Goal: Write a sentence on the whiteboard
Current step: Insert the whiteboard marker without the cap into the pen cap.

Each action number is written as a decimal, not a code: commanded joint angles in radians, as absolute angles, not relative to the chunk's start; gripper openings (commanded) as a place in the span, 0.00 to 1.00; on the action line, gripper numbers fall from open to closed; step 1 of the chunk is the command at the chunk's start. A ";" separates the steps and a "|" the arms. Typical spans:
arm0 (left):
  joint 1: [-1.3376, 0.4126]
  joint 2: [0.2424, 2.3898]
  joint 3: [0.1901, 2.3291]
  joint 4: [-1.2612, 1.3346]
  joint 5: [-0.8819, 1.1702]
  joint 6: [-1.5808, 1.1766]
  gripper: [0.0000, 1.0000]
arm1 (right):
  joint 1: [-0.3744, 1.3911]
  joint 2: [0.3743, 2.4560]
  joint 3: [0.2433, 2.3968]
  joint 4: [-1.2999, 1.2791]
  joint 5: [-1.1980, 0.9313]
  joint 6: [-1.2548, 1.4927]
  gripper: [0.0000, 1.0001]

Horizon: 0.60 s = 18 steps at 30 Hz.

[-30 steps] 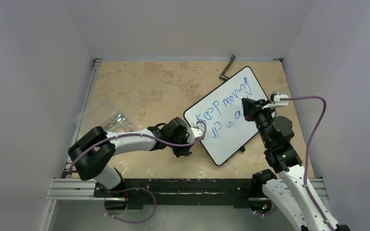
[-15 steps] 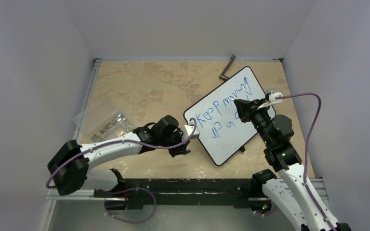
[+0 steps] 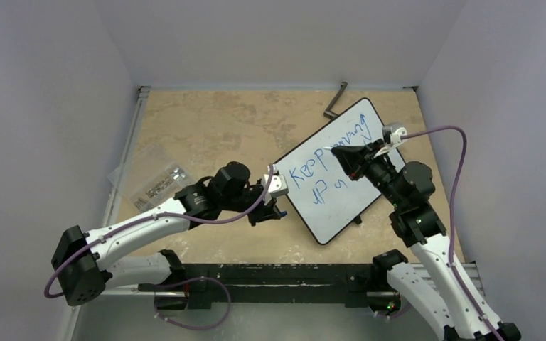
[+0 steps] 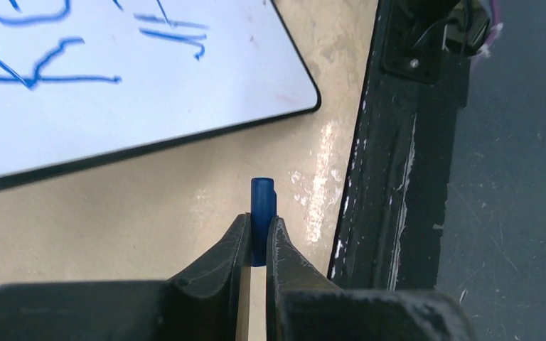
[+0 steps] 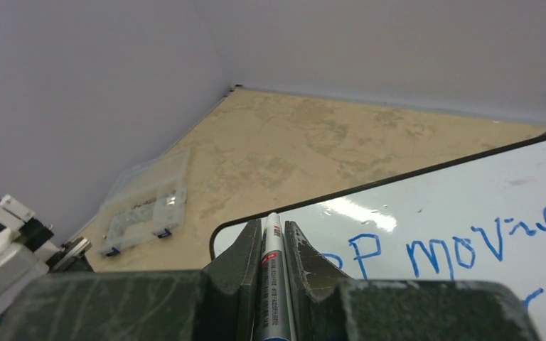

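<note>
whiteboard (image 3: 330, 213): flat on the table (image 3: 220, 128), right of centre in the top view, turned so one corner points to the upper right and another to the lower edge of the frame
sentence (image 3: 306, 168): blue handwriting along the board's long axis; "Keep" at the lower-left end, "ving" at the upper right, and the middle is hidden under the right arm. There is a shorter second line below it, too partly covered to read
right gripper (image 3: 348, 160): over the middle of the board, fingers clamped on a marker (image 5: 271, 270) with a white barrel that points toward the board's left corner in the wrist view
marker tip: lines up with the board's black rim in the right wrist view, contact cannot be told
left gripper (image 4: 258, 227): just off the board's lower-left edge, above bare table, pinched tight on a small blue cap (image 4: 263, 206) that sticks out past the fingertips
left gripper vs board: apart, with a strip of table between them in the left wrist view
rail (image 4: 398, 177): black frame along the near table edge, on the right of the left wrist view
clear plastic case (image 3: 153, 177): left side of the table, well apart from the board, small parts inside
metal bracket arm: black L-shape at the far edge, near the board's top corner
</note>
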State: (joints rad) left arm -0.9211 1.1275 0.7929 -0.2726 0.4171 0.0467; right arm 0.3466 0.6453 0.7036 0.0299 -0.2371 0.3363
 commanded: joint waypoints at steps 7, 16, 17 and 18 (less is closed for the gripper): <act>-0.847 1.114 0.943 -0.186 0.548 0.101 0.00 | 0.346 0.607 0.786 0.035 -0.476 0.374 0.00; -0.797 1.173 1.008 -0.108 0.669 0.135 0.00 | 0.346 0.578 0.784 0.007 -0.620 0.383 0.00; -0.793 1.176 1.015 -0.098 0.677 0.138 0.00 | 0.347 0.579 0.779 0.008 -0.630 0.383 0.00; -0.788 1.180 1.024 -0.097 0.685 0.143 0.00 | 0.346 0.580 0.775 0.007 -0.638 0.386 0.00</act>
State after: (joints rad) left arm -0.8070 1.1748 0.9577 -0.1825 0.6067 0.1017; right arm 0.3466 0.5854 0.7486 0.0063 -0.5537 0.3710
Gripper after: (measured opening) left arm 0.055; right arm 0.097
